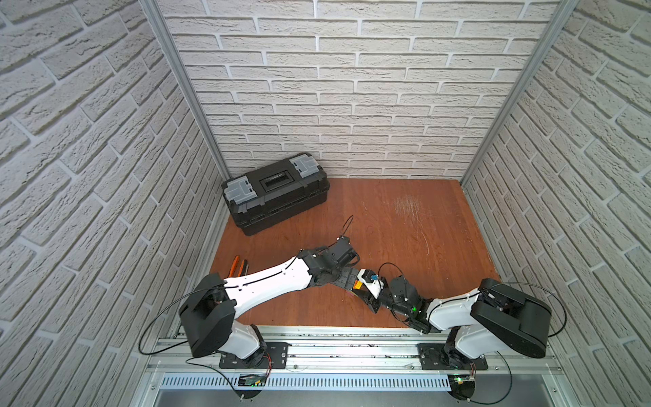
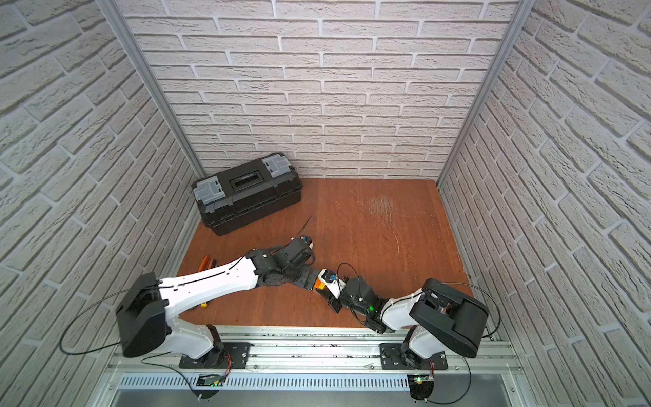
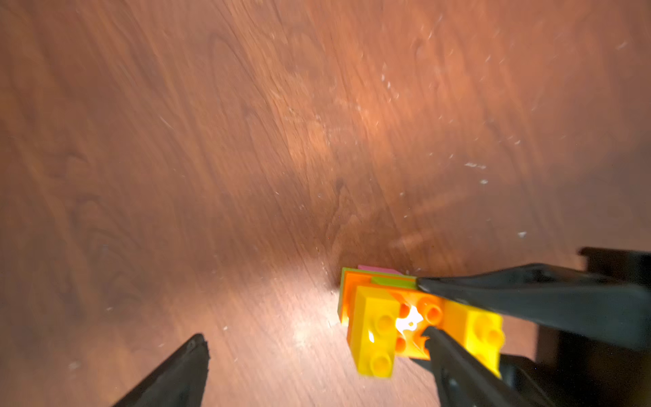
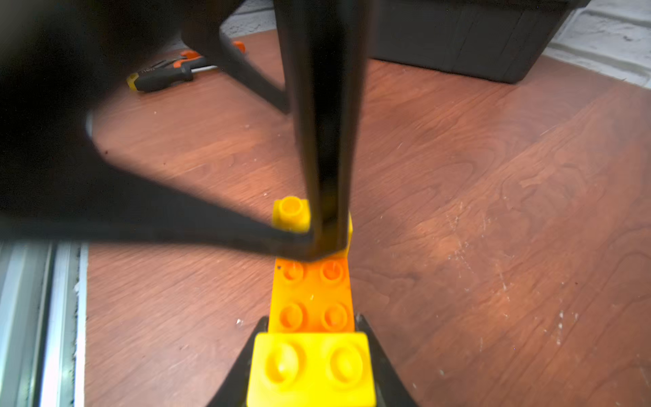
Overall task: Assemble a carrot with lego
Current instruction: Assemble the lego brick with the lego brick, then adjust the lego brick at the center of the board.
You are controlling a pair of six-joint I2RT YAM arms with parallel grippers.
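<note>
The carrot (image 3: 377,317) is a small stack of bricks near the front middle of the table (image 1: 405,229), between the two arms; in both top views only a spot of orange and yellow shows (image 1: 358,284) (image 2: 320,283). Its studded orange brick (image 4: 311,292) faces up, with one yellow brick (image 4: 310,370) at the end nearest the right arm and the other yellow brick (image 4: 292,215) at the far end. The left wrist view shows a lime-green layer (image 3: 394,281) and a pink layer (image 3: 377,269) on the side toward the table. Whether the stack rests on the wood or hangs just above it cannot be told

The right gripper (image 4: 310,319) pinches the carrot, one finger on each side of the orange brick, just beside the near yellow brick. The left gripper (image 3: 313,334) stands spread wide: one finger (image 3: 458,366) has its tip at the orange studs between the two yellow bricks, and the other finger (image 3: 176,370) is well apart from the stack, over bare wood

Pliers (image 1: 235,266) with orange handles and a screwdriver (image 4: 165,75) with a black handle lie near the table's left edge, partly hidden under the left arm. A black toolbox (image 1: 278,193) sits shut in the back left corner, by the brick wall
</note>
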